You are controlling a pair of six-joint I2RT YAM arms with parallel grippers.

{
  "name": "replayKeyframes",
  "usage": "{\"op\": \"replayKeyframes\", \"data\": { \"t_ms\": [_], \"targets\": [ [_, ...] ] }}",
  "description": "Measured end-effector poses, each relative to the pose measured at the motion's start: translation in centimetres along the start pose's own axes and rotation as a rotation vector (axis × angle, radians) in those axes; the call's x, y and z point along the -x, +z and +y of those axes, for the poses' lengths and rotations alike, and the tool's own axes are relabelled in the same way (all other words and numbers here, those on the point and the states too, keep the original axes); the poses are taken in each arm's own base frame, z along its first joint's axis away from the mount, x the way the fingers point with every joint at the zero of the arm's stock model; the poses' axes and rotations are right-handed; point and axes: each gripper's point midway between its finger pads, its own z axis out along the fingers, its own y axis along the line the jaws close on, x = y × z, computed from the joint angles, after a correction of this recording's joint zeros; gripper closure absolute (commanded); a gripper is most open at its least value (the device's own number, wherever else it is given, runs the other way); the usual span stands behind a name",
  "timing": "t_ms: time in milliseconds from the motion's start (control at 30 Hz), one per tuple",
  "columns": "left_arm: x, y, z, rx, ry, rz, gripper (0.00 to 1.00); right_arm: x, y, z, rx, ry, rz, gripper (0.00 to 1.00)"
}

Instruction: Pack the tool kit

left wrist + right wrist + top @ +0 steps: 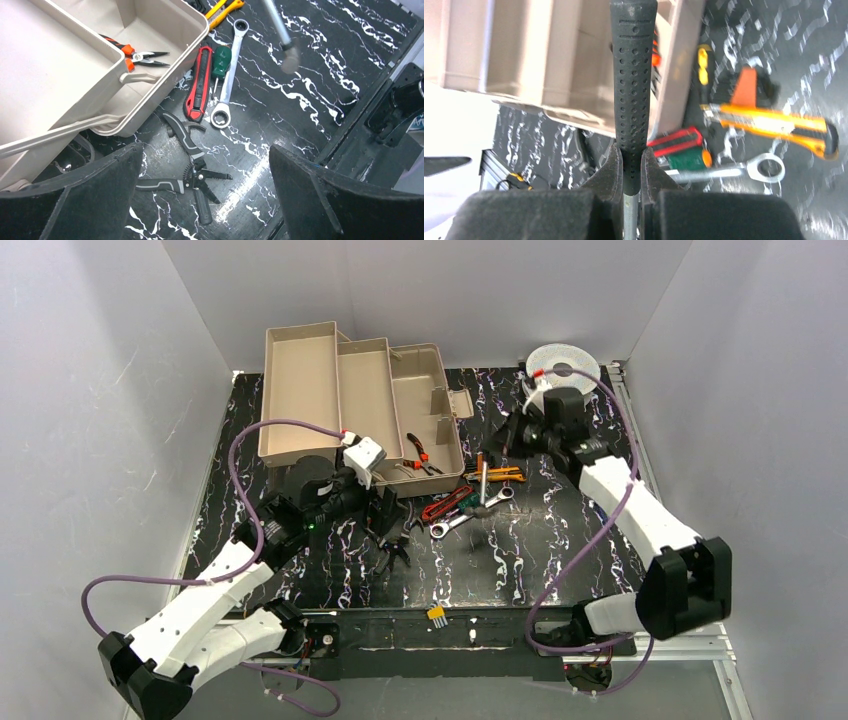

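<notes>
Just right of the open toolbox [300, 390], the right tool [631, 170] pinches the hammer [633, 75] by its handle. The left tool [204, 150] gapes empty above the grey pliers [192, 165]. The next move is probably to carry the hammer over a compartment and release it.

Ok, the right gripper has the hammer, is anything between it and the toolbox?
Nothing visible does. The right gripper holds the hammer beside the toolbox, whose wall it must clear; orange pliers lie inside the deep compartment. The left gripper, open, hovers off to the side.
</notes>
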Motion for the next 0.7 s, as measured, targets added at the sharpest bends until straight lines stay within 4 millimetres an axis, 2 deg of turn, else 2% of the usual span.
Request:
{"op": "replayKeyframes", "data": {
  "t_ms": [200,300,367,533,700],
  "targets": [
    [1.3,-0.8,0.6,0.045,-0.012,-0.031,0.02,6.8,2.7,5.4,0.12,-0.086,-0.079,0.99],
    [1.3,-1.4,0.9,0.074,-0.015,-0.037,0.02,9.5,4.5,7.2,0.15,-0.116,-0.105,0.99],
    [1.4,-1.8,1.1,0.089,-0.015,-0.044,0.02,10.8,6.1,7.7,0.14,-0.137,-0.115,0.99],
    [1.2,-2.5,1.4,0.114,-0.019,-0.043,0.02,12.6,10.8,7.3,0.058,-0.185,-0.139,0.99],
    [1.2,-3.2,1.6,0.13,-0.019,-0.051,0.02,12.1,15.6,6.7,-0.025,-0.225,-0.118,0.99]
  ]
}}
